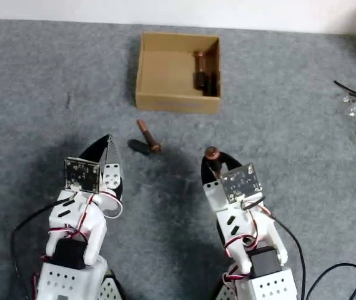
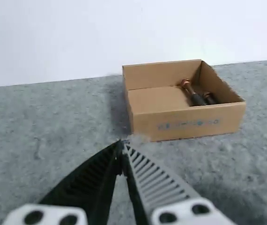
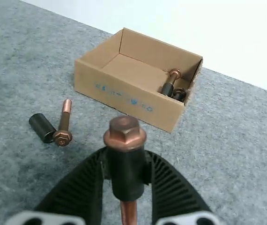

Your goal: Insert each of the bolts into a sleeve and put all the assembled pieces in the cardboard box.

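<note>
The right gripper (image 3: 125,158), fingers clamped on a sleeved bolt (image 3: 124,136), hovers short of the cardboard box (image 3: 124,99); it should release low inside. The left gripper (image 2: 123,149) keeps its fingers together.

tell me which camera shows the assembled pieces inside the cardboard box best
The high view: it looks straight down into the cardboard box, so both assembled pieces lie unhidden along one wall. Both wrist views see them at a slant over the box's near wall, bunched together.
</note>
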Tool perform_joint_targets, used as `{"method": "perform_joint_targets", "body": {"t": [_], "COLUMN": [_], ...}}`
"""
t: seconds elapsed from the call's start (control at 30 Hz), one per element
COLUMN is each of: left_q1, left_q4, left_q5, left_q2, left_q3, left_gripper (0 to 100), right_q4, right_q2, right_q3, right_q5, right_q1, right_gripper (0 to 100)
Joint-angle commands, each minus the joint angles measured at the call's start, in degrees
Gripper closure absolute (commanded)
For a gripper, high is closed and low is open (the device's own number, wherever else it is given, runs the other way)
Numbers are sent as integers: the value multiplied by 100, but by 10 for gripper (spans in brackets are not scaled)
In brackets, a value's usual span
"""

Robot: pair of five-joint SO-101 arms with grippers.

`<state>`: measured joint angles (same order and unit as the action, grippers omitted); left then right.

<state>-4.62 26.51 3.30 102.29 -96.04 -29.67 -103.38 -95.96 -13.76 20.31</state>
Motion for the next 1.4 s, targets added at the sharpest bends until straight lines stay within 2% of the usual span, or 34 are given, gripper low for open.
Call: {"method": "perform_joint_targets", "body": {"t": [0.0, 0.17, 0.37, 0.57, 0.73, 1.0, 1.37], "left_q1": [312, 330, 330, 330, 330, 330, 154], "left_q4": [-167, -299, -396, -457, -440, -431, -431], "left_q5": [-44, -35, -35, -35, -35, -35, -44], "left_q2": [40, 4, 48, 4, 4, -4, -4], "left_q3": [-119, -119, -119, -119, -119, -119, -119], "left_gripper": [993, 993, 993, 993, 993, 993, 993], "right_q4": [4, 84, 1024, 1059, 1033, 1059, 1024], "right_q2": [-75, -92, -66, -66, 180, 3108, 8180], "right_q3": [-831, -831, -831, -699, 40, 1886, 6668], "right_q5": [-70, -79, -88, -712, -747, -738, -730], "right_q1": [-75, -75, -40, -40, -40, -40, -75], "right_gripper": [993, 993, 993, 993, 993, 993, 993]}}
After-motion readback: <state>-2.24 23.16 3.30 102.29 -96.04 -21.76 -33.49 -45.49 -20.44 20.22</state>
